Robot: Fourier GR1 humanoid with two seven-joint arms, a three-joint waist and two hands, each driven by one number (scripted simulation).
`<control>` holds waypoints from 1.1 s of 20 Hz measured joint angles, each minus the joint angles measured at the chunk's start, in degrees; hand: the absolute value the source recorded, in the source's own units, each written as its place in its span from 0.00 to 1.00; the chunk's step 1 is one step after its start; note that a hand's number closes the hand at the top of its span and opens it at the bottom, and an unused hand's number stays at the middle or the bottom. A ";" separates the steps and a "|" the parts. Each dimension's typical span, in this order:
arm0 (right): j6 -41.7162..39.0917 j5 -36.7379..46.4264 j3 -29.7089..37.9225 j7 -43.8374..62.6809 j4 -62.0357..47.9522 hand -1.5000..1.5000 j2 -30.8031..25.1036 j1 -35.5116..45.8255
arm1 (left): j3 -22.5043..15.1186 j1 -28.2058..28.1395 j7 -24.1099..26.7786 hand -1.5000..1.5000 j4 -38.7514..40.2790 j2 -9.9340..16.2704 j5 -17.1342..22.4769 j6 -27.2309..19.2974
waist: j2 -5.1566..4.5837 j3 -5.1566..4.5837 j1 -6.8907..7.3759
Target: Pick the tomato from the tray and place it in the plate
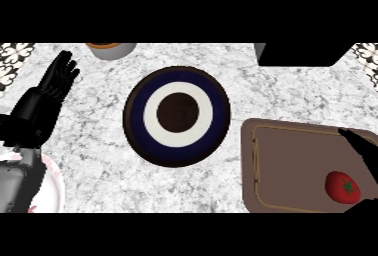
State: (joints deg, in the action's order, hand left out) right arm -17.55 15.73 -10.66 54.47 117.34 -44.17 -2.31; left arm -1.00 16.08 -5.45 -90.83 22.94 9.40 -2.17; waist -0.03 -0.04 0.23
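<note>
A red tomato point(342, 187) lies at the near right of the brown tray point(291, 165). Left of the tray, at the counter's middle, is the round plate point(177, 116), ringed dark blue and white with a dark brown centre. My right hand point(362, 152) shows only at the right edge as black fingers above the tray, just behind and to the right of the tomato; most of it is cut off. My left hand point(52, 82) rests open at the far left, fingers straight and pointing away.
A grey bowl with orange contents point(111, 49) stands at the back left. A black box point(303, 53) sits at the back right. A pale pinkish object point(49, 187) lies under my left forearm at the near left.
</note>
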 measured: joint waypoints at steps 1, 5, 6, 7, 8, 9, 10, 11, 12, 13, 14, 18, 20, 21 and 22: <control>-0.22 0.78 0.05 0.11 0.17 0.00 -0.26 -0.77 | -0.07 -0.45 -0.39 0.50 -0.74 -0.23 -0.18 -0.13 | 0.03 0.01 -0.08; -1.35 2.94 -0.95 0.41 -3.08 0.00 0.67 -0.18 | 0.24 0.93 -0.65 0.50 0.34 -1.31 -1.04 -0.37 | -0.01 0.02 -0.19; -1.79 3.17 -0.45 -0.26 -4.38 0.00 0.43 -0.63 | 0.32 0.90 -0.54 0.50 0.46 -1.52 -1.23 -0.34 | 0.00 0.02 -0.24; -1.86 4.24 -0.77 -0.61 -5.85 0.00 0.97 -0.72 | 0.69 0.72 -0.32 0.50 0.59 -1.47 -1.04 0.15 | 0.00 0.02 -0.22; -2.08 4.83 -0.67 -0.93 -7.47 0.00 1.63 -0.16 | 0.64 0.41 -0.45 0.50 0.24 -1.74 -1.48 0.03 | 0.00 0.03 -0.17; -2.25 5.46 -0.47 -1.65 -8.59 0.00 2.14 -0.54 | 0.96 -0.24 -0.27 0.50 -0.03 -1.76 -1.40 0.52 | 0.01 0.04 -0.17; -2.40 6.02 0.10 -2.91 -10.20 0.00 2.36 -0.77 | 0.89 -0.63 -0.38 0.50 -0.64 -1.96 -1.82 0.51 | 0.02 0.04 -0.18; -3.00 6.33 0.51 -3.11 -10.29 0.00 2.82 -1.15 | 1.22 -1.02 -0.26 0.50 -0.84 -2.09 -1.99 0.84 | 0.02 0.05 -0.22; -3.33 6.96 0.43 -3.63 -11.50 0.00 3.53 -1.00 | 1.72 -1.40 -0.27 0.50 -1.41 -1.89 -1.83 1.40 | 0.04 0.04 -0.19; -3.44 7.63 0.31 -3.68 -11.66 0.00 4.41 -1.45 | 1.68 -2.03 0.30 0.50 -1.39 -2.40 -2.20 1.53 | 0.04 0.05 -0.22; -3.75 8.16 0.44 -4.18 -12.87 0.00 5.17 -1.01 | 1.68 -1.37 0.83 0.50 -0.42 -2.92 -2.78 1.49 | 0.03 0.04 -0.26; -4.52 10.29 1.57 -8.30 -17.22 0.00 7.08 -1.57 | 2.99 -1.61 0.82 0.50 -0.12 -3.10 -2.94 3.05 | 0.03 0.06 -0.28; -5.34 11.19 2.57 -9.77 -17.79 0.00 7.53 -2.53 | 2.61 -1.53 0.70 0.50 -0.17 -4.19 -4.12 2.78 | 0.04 0.05 -0.35; -5.00 12.22 2.47 -10.73 -18.97 0.00 7.94 -2.85 | 3.02 -2.00 -0.25 0.50 -1.64 -3.93 -3.69 3.20 | 0.06 0.04 -0.28; -5.17 13.03 2.31 -10.81 -20.65 0.00 8.77 -1.78 | 2.93 -1.53 -0.51 0.50 -1.50 -4.31 -4.31 2.86 | 0.05 0.05 -0.25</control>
State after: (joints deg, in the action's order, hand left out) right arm -22.72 28.77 -8.34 43.66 96.70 -35.40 -4.09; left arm 1.93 14.55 -5.96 -92.33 18.63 5.09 0.69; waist 0.01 0.01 -0.03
